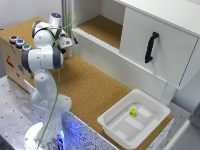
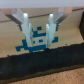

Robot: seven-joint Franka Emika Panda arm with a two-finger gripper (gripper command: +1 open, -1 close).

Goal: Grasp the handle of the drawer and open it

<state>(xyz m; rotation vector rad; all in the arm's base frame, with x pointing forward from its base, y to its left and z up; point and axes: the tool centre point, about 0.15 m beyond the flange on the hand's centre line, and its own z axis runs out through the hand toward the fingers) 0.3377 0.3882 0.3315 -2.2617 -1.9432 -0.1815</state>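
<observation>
The gripper [image 2: 38,31] holds nothing, its jaws spread apart, well to the exterior view's left of the handle [image 1: 151,47] on the sliding door.

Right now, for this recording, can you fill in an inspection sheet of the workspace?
Surface: cork-topped bench, largely bare.
Job's things: white sliding door at the exterior view's upper right; its front looks flush, not pulled out; black handle upright, untouched.
Clutter: white tray holding a small yellow object; coloured buttons on a box at the exterior view's left.
Grippers: gripper far from the handle, fingers apart, nothing between them.
Cables: green cable along the arm.
Surroundings: perforated metal base.
</observation>
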